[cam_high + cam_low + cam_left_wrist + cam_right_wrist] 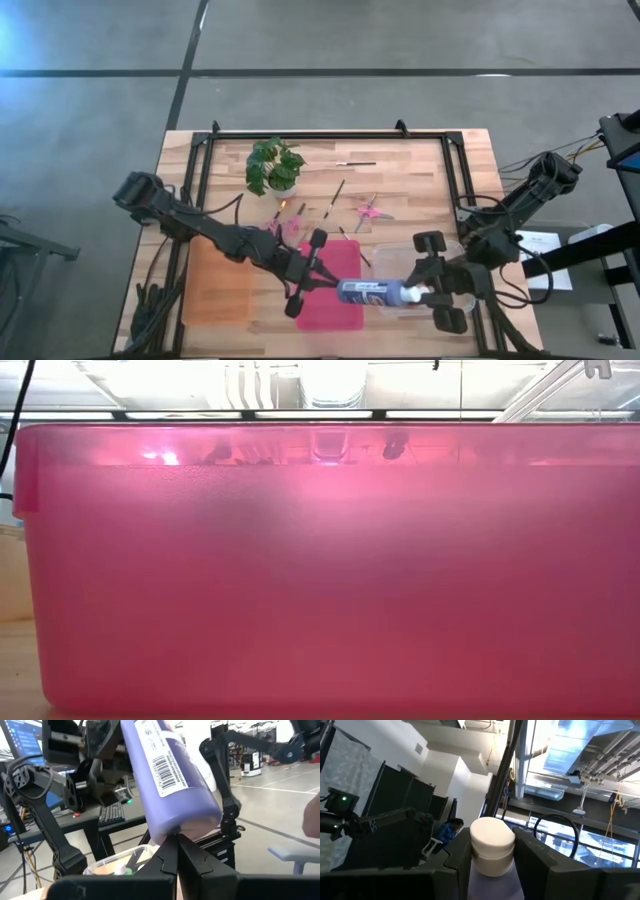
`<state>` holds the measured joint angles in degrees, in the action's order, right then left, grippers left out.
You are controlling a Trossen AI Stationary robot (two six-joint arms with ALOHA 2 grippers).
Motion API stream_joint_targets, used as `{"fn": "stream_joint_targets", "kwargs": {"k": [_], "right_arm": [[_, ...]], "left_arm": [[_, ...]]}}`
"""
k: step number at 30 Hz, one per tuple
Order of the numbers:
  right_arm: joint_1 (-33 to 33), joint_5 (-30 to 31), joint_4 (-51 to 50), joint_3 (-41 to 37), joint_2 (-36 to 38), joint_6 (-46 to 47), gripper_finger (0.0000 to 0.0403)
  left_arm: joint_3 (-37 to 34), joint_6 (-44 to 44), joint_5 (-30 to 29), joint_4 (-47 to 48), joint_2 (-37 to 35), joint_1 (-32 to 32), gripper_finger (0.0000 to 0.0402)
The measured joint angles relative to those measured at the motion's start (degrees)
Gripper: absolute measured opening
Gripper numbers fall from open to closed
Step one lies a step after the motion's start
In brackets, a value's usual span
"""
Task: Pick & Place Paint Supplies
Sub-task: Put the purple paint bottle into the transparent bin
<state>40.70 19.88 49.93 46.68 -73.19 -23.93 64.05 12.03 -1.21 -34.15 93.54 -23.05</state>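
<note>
The jaws of the right gripper (432,293) are closed partway around the neck of a blue-and-white plastic paint bottle (375,293), just below its round white cap (492,841), which stands up between the two dark fingers in the right wrist view. The jaws of the left gripper (312,281) are pressed fully together and hold nothing; their tips sit right under the bottle's rounded base, touching or almost touching it in the left wrist view. The bottle hangs tilted above the table (420,170), between the flat pink bin (335,300) and the clear plastic tub (400,262), so it bridges the two arms. It looks rigid, smooth and fairly slippery, moderately heavy if full, and likely to pivot when held only at the neck; the labelled mid-body would give a surer hold. Farther back lie thin dark-handled brushes (336,194), small pink-handled scissors (371,211) and a green leafy potted plant (275,166).
</note>
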Motion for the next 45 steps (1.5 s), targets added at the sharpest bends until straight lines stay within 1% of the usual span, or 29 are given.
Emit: {"fn": "stream_joint_targets", "kwargs": {"k": [7,12,19,21,24,27,31,35,39,45], "right_arm": [[0.3,0.3,-0.7,0.0,0.1,-0.2,0.0110],[0.3,0.9,-1.3,0.0,0.1,0.0,0.0110],[0.3,1.1,-1.3,-0.1,0.1,-0.1,0.0110],[0.3,1.3,-1.1,-0.1,0.1,-0.3,0.0110],[0.5,2.1,-1.2,-0.2,0.4,-1.5,0.0110],[0.5,3.0,-1.6,-0.3,0.9,-2.1,0.0110],[0.4,3.1,-1.9,-0.3,1.3,-2.4,0.0110],[0.4,3.5,-1.8,-0.3,1.4,-2.6,0.0110],[0.5,3.2,-2.3,-0.3,1.3,-1.9,0.0110],[1.0,2.8,-3.5,-0.4,1.1,-0.9,0.0110]], "left_arm": [[0.0,0.2,0.3,0.1,-0.4,-0.2,0.0005],[0.0,0.2,1.9,0.0,-0.7,-0.3,0.0005],[-0.3,0.2,1.3,0.3,-0.7,-0.3,0.0005],[-0.3,0.8,0.0,1.8,-0.7,-0.3,0.0006],[-0.4,3.6,-5.0,5.6,-1.1,-0.2,0.0012],[-0.2,4.7,-10.7,10.1,-1.8,-0.1,0.0028],[-0.1,6.3,-15.7,13.9,-3.4,0.0,0.0051],[-0.3,6.6,-17.3,16.6,-5.4,0.0,0.0068],[-0.4,6.6,-17.6,19.8,-6.9,0.0,0.0074],[-0.3,6.2,-22.0,24.3,-8.6,0.3,0.0075]]}}
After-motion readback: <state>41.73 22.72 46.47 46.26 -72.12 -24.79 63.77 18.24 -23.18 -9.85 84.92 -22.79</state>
